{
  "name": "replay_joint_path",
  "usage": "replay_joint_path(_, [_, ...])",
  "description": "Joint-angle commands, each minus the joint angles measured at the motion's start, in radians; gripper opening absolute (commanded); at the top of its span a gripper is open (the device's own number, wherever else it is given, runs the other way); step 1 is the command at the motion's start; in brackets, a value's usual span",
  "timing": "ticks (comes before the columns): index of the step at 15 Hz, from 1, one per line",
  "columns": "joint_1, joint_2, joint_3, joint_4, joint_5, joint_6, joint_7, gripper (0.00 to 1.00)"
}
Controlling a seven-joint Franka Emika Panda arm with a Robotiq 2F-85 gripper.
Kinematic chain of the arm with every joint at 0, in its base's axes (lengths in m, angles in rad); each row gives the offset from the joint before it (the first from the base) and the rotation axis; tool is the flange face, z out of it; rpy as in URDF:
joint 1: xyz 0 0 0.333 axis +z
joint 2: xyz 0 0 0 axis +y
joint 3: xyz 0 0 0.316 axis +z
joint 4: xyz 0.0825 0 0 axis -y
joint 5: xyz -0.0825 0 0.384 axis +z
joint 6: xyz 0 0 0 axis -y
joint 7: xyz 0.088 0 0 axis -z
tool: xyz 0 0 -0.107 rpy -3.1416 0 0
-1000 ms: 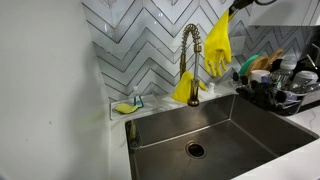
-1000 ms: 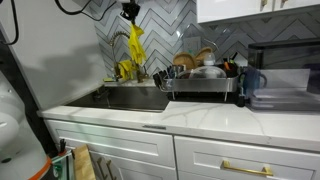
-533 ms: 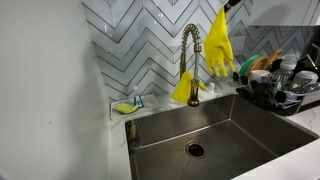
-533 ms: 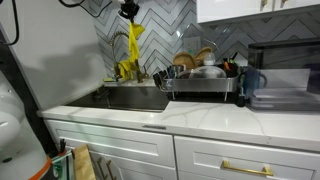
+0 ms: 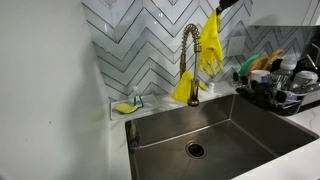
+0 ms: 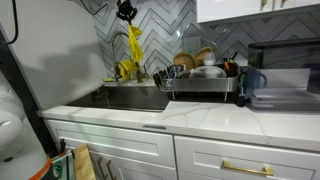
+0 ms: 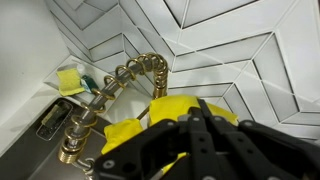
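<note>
Drifting sideways over the last second, the yellow glove (image 5: 210,48) is now hanging closer to the faucet (image 5: 189,55) than it was, with its limp fingers pointing down beside the top of the coiled spring neck. The gripper (image 5: 222,5) is pinching the glove's cuff from above, its jaws clamped tight on the rubber. In the wrist view the dark fingers are pressing together into the bunched yellow material. The glove is dangling freely in the air, high over the sink (image 5: 255,125) and in front of the tiled wall (image 5: 140,40), and is not touching the faucet.

A second yellow glove (image 5: 184,90) is lying draped over the base of the faucet, well below the held one. To one side on the back ledge, a sponge (image 5: 125,107) is sitting in the corner against the wall. On the opposite side of the basin, a dish rack (image 6: 200,85) is standing on the countertop (image 6: 200,115), loaded with bowls and utensils, and it is well apart from the hanging glove.
</note>
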Motion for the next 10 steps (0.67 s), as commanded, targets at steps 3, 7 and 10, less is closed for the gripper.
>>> replay_joint_path(3, [0.017,0.003,-0.002,-0.010,-0.005,0.010,0.029,0.01])
replay_joint_path(7, [0.016,-0.007,-0.011,-0.030,0.016,0.013,0.010,0.00])
replay_joint_path(10, [0.023,-0.008,-0.013,-0.043,0.070,0.001,-0.023,0.00])
